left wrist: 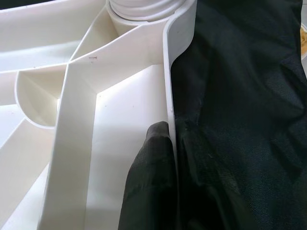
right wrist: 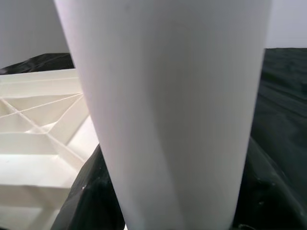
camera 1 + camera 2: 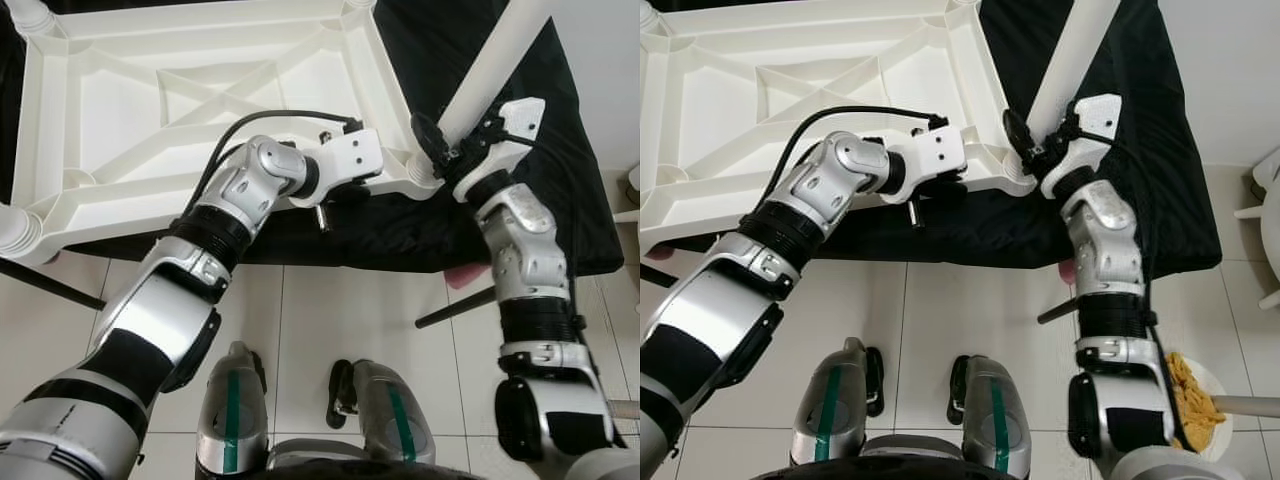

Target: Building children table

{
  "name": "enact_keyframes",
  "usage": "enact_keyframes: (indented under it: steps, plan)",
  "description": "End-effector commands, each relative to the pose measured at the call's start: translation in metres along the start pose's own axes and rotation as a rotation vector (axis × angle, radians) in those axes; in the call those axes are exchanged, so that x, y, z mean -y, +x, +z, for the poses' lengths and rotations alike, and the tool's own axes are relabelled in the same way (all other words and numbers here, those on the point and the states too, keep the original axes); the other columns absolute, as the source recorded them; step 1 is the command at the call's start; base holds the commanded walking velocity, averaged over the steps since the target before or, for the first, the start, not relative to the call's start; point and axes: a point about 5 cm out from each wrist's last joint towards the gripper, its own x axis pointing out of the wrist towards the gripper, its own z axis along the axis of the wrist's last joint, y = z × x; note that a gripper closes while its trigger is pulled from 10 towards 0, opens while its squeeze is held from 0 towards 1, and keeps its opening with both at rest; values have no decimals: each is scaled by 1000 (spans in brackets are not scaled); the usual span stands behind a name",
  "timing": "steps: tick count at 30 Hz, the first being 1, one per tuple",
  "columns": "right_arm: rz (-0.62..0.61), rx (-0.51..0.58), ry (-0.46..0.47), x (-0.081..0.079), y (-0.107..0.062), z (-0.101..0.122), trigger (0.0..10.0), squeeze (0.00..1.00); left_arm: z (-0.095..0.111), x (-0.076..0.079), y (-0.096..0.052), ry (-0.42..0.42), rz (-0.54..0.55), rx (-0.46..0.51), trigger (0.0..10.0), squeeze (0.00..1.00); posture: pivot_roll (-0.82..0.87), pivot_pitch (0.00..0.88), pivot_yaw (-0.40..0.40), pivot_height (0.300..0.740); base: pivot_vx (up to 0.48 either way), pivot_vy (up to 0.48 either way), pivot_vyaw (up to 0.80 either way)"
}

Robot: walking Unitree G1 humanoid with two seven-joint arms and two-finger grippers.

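A white plastic table top [image 3: 200, 100] lies upside down on a black cloth, its ribbed underside up. My left gripper [image 3: 338, 196] is shut on the top's near rim, close to the right front corner. In the left wrist view one black finger [image 1: 151, 182] presses the inside of that rim [image 1: 169, 96]. My right gripper [image 3: 452, 150] is shut on a white table leg [image 3: 500, 60], which stands tilted over the corner socket [image 3: 420, 176]. The same leg [image 2: 168, 120] is seen close up by the right wrist camera. Short leg stubs sit at the far left [image 3: 30, 15] and near left [image 3: 15, 232] corners.
The black cloth [image 3: 560, 200] covers a low stand with thin black legs [image 3: 455, 308] over a white tiled floor [image 3: 330, 310]. A white basin with a yellow-orange cloth in it sits on the floor at the right. White furniture [image 3: 1265, 215] stands at the right edge. My feet [image 3: 385, 405] are below.
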Motion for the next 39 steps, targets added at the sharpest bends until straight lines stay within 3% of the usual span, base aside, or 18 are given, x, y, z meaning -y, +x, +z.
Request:
enact_keyframes:
  steps: [1, 5, 11, 12, 14, 16, 17, 21, 27, 38, 39]
  plan:
    - [-77, -20, 38, 0, -2, -5, 10000, 0, 1, 4, 3, 8, -7, 32, 10000, 0, 4, 56, -50, 740, 0, 0, 0]
    - [-122, -15, 50, -4, -1, -5, 10000, 0, 1, 4, 3, 7, -7, 32, 10000, 0, 4, 58, -51, 740, 0, 0, 0]
    - [-404, -33, 78, -8, -3, -10, 10000, 0, 2, 4, 4, 7, -9, 35, 10000, 0, 6, 59, -49, 740, 0, 0, 0]
    - [-404, -33, 78, -8, -3, -10, 10000, 0, 2, 4, 4, 7, -9, 35, 10000, 0, 6, 59, -49, 740, 0, 0, 0]
    - [-485, -36, 24, -14, -5, -14, 10000, 0, 2, 4, 4, 7, -9, 33, 10000, 0, 7, 57, -49, 740, 0, 0, 0]
    - [-485, -36, 24, -14, -5, -14, 10000, 0, 2, 4, 4, 7, -9, 33, 10000, 0, 7, 57, -49, 740, 0, 0, 0]
    - [-499, -49, 21, -23, -6, -18, 10000, 0, 2, 5, 4, 8, -10, 34, 10000, 0, 7, 56, -50, 740, 0, 0, 0]
    - [-467, -51, 13, -33, -4, -18, 10000, 0, 2, 5, 5, 9, -11, 35, 10000, 0, 5, 54, -50, 740, 0, 0, 0]
    - [-489, -48, -2, -27, -6, -15, 10000, 0, 3, 6, 5, 10, -11, 36, 10000, 0, 6, 51, -56, 740, 0, 0, 0]
    - [-485, -48, -13, -33, -6, -15, 10000, 0, 0, 9, 6, 12, -12, 31, 10000, 0, 12, 38, -61, 740, 0, 0, 0]
    - [-475, -48, -12, -33, -7, -16, 10000, 94, 0, 9, 6, 13, -12, 29, 10000, 0, 12, 35, -61, 740, 0, 0, 0]
